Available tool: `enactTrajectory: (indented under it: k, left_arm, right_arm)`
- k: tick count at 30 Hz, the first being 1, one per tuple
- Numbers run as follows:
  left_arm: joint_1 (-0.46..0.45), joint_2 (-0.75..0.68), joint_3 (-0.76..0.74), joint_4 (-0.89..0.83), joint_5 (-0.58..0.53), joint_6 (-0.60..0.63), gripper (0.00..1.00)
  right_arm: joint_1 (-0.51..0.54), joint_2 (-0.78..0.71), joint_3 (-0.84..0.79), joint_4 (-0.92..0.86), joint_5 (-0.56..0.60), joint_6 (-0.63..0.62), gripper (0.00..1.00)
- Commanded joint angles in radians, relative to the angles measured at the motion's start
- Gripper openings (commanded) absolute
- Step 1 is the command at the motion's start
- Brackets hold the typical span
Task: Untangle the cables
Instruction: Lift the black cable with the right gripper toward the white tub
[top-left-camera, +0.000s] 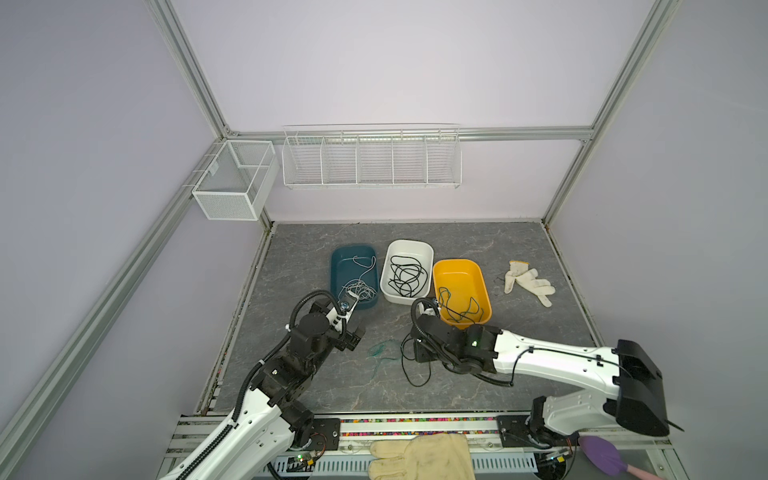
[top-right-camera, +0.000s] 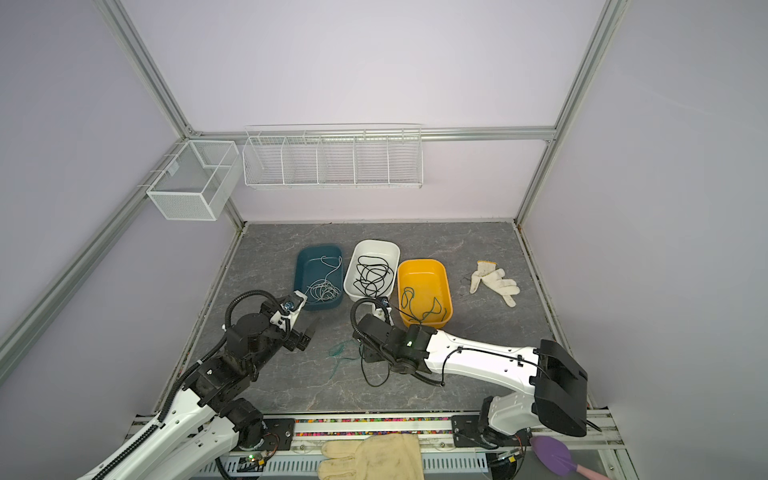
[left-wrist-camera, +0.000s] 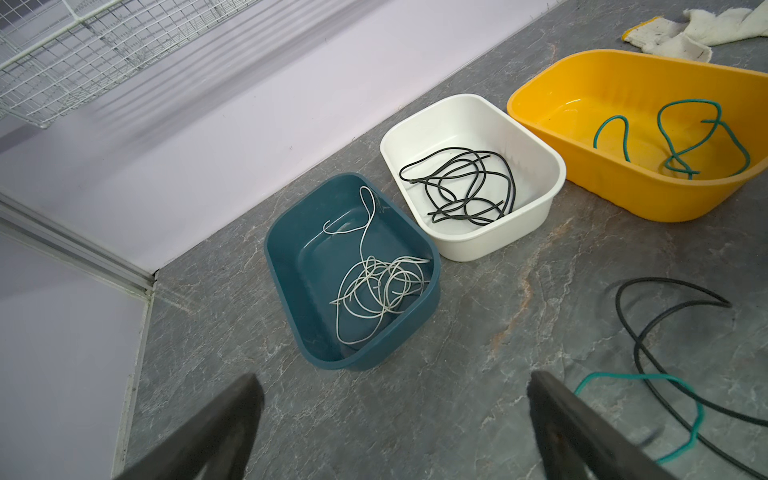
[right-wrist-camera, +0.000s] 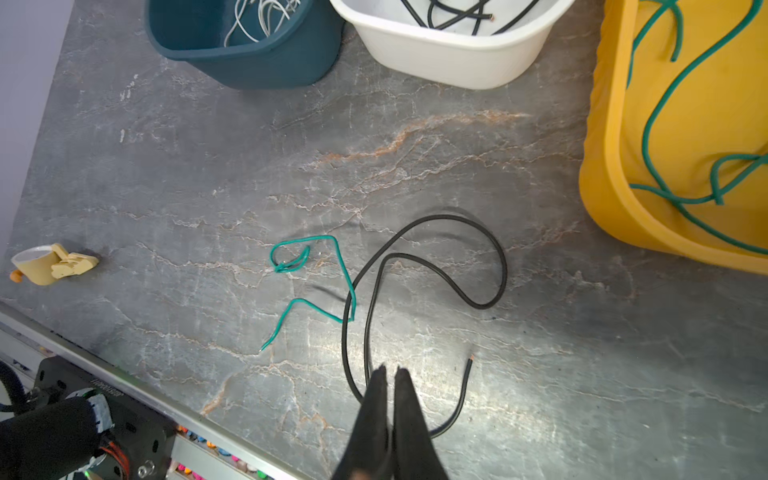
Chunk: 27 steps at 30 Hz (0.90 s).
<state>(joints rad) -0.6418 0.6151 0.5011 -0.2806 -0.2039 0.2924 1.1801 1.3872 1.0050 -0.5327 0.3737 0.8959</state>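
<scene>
Where black cable (right-wrist-camera: 505, 266) crossed teal cable (right-wrist-camera: 344, 268) near worktop's (right-wrist-camera: 208, 166) front edge, you had limp, light cord | right gripper (right-wrist-camera: 388, 372) clenched, seemingly pinching black cable | left gripper (left-wrist-camera: 392, 382) gaped empty | best hold looked beside crossing

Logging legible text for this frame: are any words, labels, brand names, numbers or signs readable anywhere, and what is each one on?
No text can be read.
Black motor housing, in the right wrist view: a short line of pale print, too blurred to read.
Small white tag on the white mesh wall basket, in a top view: too small to tell if it bears print.
</scene>
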Motion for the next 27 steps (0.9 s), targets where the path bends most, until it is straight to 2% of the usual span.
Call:
enactTrajectory:
  k: [1,6,16,27]
  left_arm:
    - [-0.006,0.002,-0.013,0.011,0.019,0.015,0.99]
    - [-0.009,0.008,-0.012,0.007,0.052,0.018,0.99]
    - [-0.029,0.048,0.026,-0.028,0.248,-0.013,0.99]
    - [-0.045,0.019,-0.018,0.024,0.494,-0.005,0.99]
  right_arm:
    - [0.01,-0.04,0.033,-0.066,0.039,-0.055,0.07]
    - [0.016,-0.088,0.051,-0.071,0.033,-0.109,0.07]
    - [0.018,-0.185,0.072,-0.019,-0.056,-0.22,0.07]
    - [0.017,-0.298,0.079,0.031,-0.134,-0.332,0.07]
